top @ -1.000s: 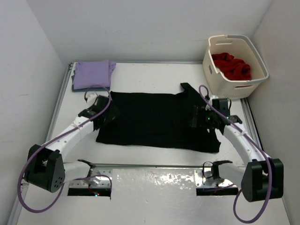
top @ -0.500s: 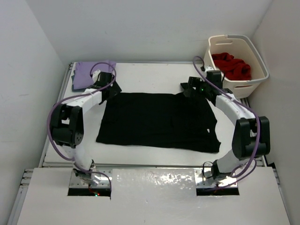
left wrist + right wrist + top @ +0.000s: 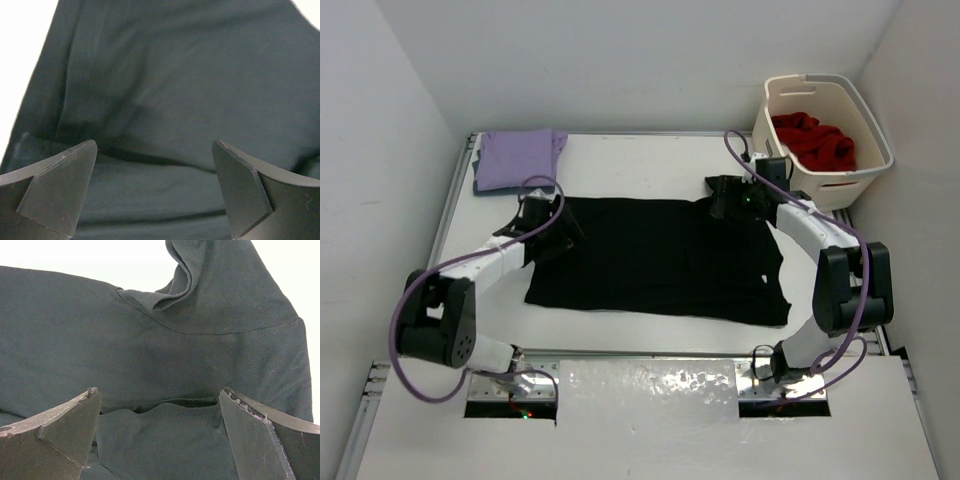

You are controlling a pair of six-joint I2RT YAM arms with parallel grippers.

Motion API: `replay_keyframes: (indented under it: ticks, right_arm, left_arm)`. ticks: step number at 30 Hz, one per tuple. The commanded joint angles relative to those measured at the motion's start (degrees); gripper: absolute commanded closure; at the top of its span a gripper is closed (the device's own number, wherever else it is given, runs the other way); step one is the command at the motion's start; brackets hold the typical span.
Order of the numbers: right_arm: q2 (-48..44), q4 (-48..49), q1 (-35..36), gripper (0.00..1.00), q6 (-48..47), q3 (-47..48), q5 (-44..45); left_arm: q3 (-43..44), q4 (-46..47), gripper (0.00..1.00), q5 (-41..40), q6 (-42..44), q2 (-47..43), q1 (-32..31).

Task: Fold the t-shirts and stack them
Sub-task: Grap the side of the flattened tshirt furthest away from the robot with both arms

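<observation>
Since both grippers are spread fully and nothing is held in either, the risk lies in how the cloth gets taken up. Under the right gripper point(image 3: 160, 390) the black t-shirt point(image 3: 660, 255) is seen to lie in more than one layer — a loose edge crosses between the fingers, and the sleeve point(image 3: 225, 295) beyond is rucked into a ridge. If only the top layer were pinched there, the shirt would likely be dragged open rather than folded; if the ruck were carried along, a lumpy fold could be expected. Under the left gripper point(image 3: 154, 145) a soft crease is crossed as well, so a shallow bite might slip off. An uneven lift of the two corners would probably skew the fold.

The black t-shirt is spread flat on the middle of the worktop point(image 3: 650, 160). The left gripper is held over its far left corner, the right gripper over its far right corner by the sleeve — whether the fingertips touch the cloth cannot be told. The lavender t-shirt point(image 3: 517, 158) is laid folded at the far left of the worktop, apart from both grippers, and the red t-shirt point(image 3: 812, 140) is heaped in the basket point(image 3: 775, 165) at the far right.
</observation>
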Motion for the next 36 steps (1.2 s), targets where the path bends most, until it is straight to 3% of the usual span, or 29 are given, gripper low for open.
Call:
replay_keyframes:
  ticks: [1,6,13,16,21,24,27,36]
  right_arm:
    - [-1.1,0.9,0.3,0.01,-0.8,0.4,-0.5]
    - [-1.3,0.4,0.3,0.01,-1.0,0.4,0.4]
    - [-1.7,-0.8,0.3,0.01,-1.8,0.9,0.8]
    - [-1.8,-1.5,0.3,0.01,-2.2,1.7,1.2]
    - [-2.8,-1.9,0.3,0.01,-3.1,3.3,2.4]
    - [-2.7,-1.2,0.3,0.01,-3.4,3.7,2.4]
    - [-1.4,-0.9,0.3,0.01,-3.3,4.9,2.3]
    - [3.4,-0.6,0.6,0.01,-2.8,10.0,5.2]
  left_arm:
    - [-1.4,5.7,0.00,5.2,-0.3,3.4,0.3]
    - [-0.9,7.7,0.00,0.9,0.7,8.9,1.0]
    - [1.2,9.2,0.00,2.6,0.4,16.1,1.8]
    - [1.3,7.9,0.00,2.9,0.4,12.6,1.7]
    - [5.4,1.4,0.00,-3.3,2.1,2.7,1.7]
    - [8.4,2.0,0.00,-6.2,3.0,2.6,1.7]
    - [12.8,3.3,0.00,-9.7,3.8,7.8,1.7]
    - [37.2,2.7,0.03,-14.4,13.7,28.7,1.1]
